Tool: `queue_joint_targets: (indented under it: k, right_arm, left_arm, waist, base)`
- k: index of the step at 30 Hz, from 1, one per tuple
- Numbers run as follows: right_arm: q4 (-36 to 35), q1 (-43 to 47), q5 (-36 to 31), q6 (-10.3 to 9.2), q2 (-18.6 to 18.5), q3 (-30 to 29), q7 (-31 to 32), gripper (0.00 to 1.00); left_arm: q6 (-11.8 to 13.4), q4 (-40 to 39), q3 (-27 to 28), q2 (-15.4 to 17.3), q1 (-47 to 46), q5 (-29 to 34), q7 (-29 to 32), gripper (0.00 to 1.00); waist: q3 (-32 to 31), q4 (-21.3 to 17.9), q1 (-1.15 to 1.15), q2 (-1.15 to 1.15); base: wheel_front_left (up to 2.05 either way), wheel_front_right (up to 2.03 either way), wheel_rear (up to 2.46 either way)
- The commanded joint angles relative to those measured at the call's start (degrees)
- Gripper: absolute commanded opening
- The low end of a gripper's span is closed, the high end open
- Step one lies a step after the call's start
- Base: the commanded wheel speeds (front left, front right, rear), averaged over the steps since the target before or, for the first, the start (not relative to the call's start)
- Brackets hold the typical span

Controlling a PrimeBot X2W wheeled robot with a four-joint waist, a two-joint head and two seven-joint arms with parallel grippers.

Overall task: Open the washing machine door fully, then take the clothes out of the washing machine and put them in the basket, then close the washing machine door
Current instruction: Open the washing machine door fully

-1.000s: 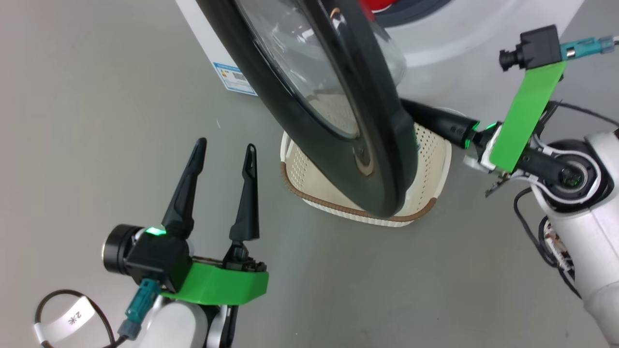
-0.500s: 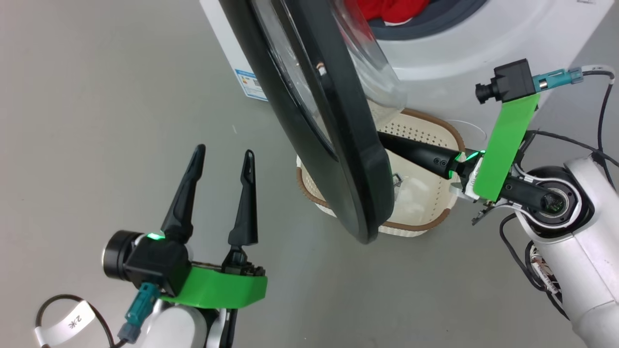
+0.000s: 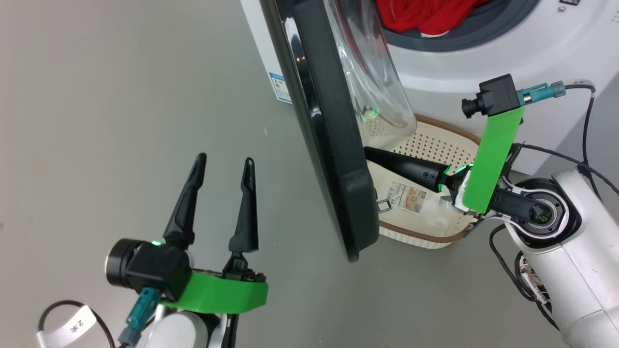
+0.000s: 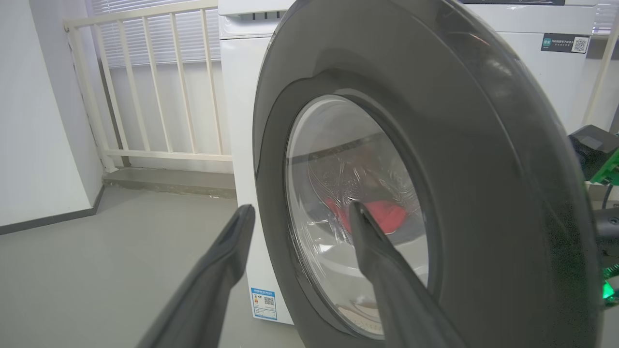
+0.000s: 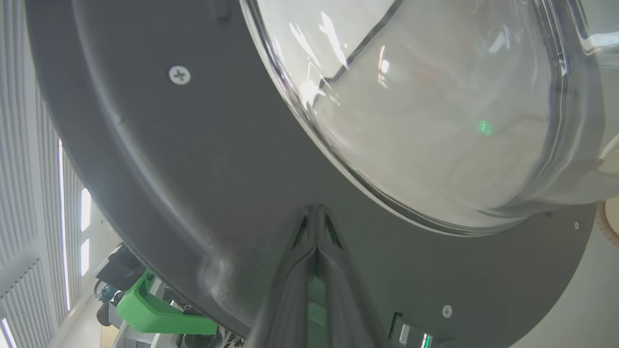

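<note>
Washing machine door ajar, edge-on above basket | right end effector fingers pressed together, tips at door's inner rim | left end effector fingers spread, empty, facing door's outer side

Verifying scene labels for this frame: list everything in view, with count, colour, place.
washing machine door: 1, black rim, clear glass, standing open between the grippers
washing machine: 1, white, behind the door
clothes: red, count unclear, inside the drum
basket: 1, cream, brown rim, on the floor before the machine
paper label: 1, pale, basket's bottom
blue label: 1, low on the machine's side
railing: 1, white, beside the machine
floor: grey
left gripper: 1, dark, open, empty, door's outer side
right gripper: 1, dark, shut, tips at the door's inner face
</note>
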Motion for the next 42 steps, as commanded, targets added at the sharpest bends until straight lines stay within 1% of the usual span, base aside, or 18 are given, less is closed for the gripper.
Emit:
queue_joint_targets:
  k: [1,10,23,42]
  right_arm:
    - [-1.7,0.9,-0.5,0.44,1.7,0.6,0.7,0.00]
    - [-1.9,2.0,-1.0,0.44,3.0,0.3,1.8,0.00]
    - [-1.7,3.4,-2.3,0.44,5.0,0.0,4.0,0.00]
    - [-0.9,4.2,-5.2,0.44,7.6,-1.4,6.1,0.00]
  left_arm:
    - [0.4,-1.3,1.9,1.0,0.4,-0.5,-0.3,1.00]
    - [0.5,-1.1,1.8,1.0,1.3,-0.9,-0.3,1.00]
    - [0.7,-0.8,1.8,1.0,1.7,-1.5,-0.3,1.00]
    - [1.0,-0.9,2.5,1.0,3.0,-1.7,-0.3,1.00]
  waist:
    - [-0.4,1.1,0.00,0.00]
    - [-1.4,3.5,0.00,0.00]
    - [-1.7,5.4,0.00,0.00]
    - [-2.4,5.5,0.00,0.00]
  base:
    - [0.00,0.00,0.00]
    - [0.00,0.00,0.00]
    - [0.00,0.00,0.00]
    - [0.00,0.00,0.00]
